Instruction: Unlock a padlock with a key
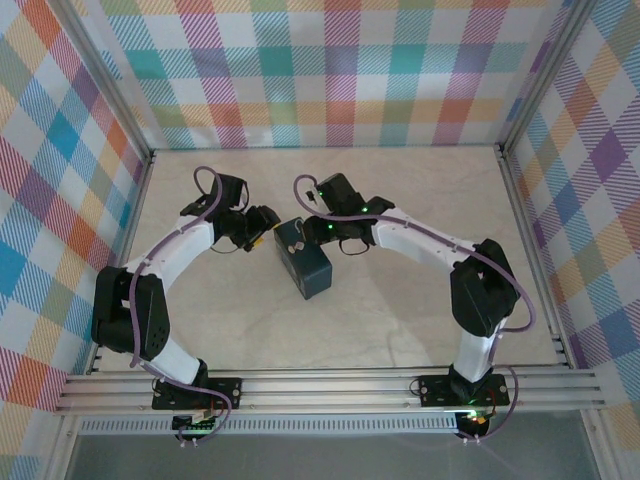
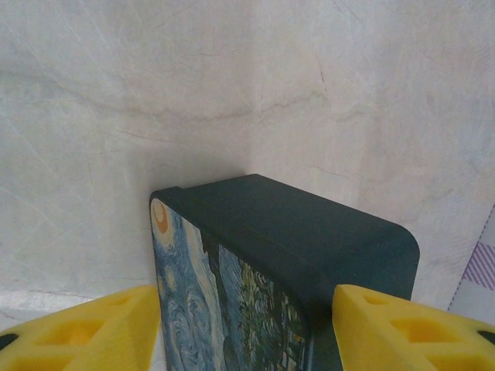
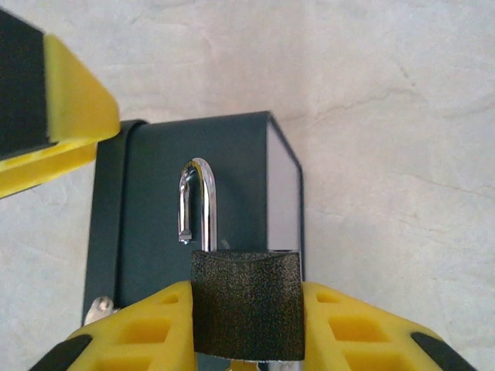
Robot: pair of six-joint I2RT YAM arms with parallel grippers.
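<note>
The padlock (image 3: pixel 246 301) has a black grainy body and a chrome shackle (image 3: pixel 203 201) with one end loose from the body. My right gripper (image 3: pixel 246 313) is shut on the body, yellow fingers (image 3: pixel 147 332) against both its sides, and holds it over a dark teal box (image 1: pixel 305 262). In the top view the padlock (image 1: pixel 293 241) sits at the box's far end. The box (image 2: pixel 294 239) has a swirly night-sky print on one face. My left gripper (image 2: pixel 247 336) is beside the box, its yellow fingers (image 2: pixel 394 328) part open. The key is hidden.
The box lies on a pale marbled tabletop (image 1: pixel 400 310) ringed by checked walls (image 1: pixel 330 70) and metal posts. A small silver piece (image 3: pixel 97 309) shows at the box's near left edge; what it is I cannot tell. A left fingertip (image 3: pixel 73 93) hangs by the box's corner.
</note>
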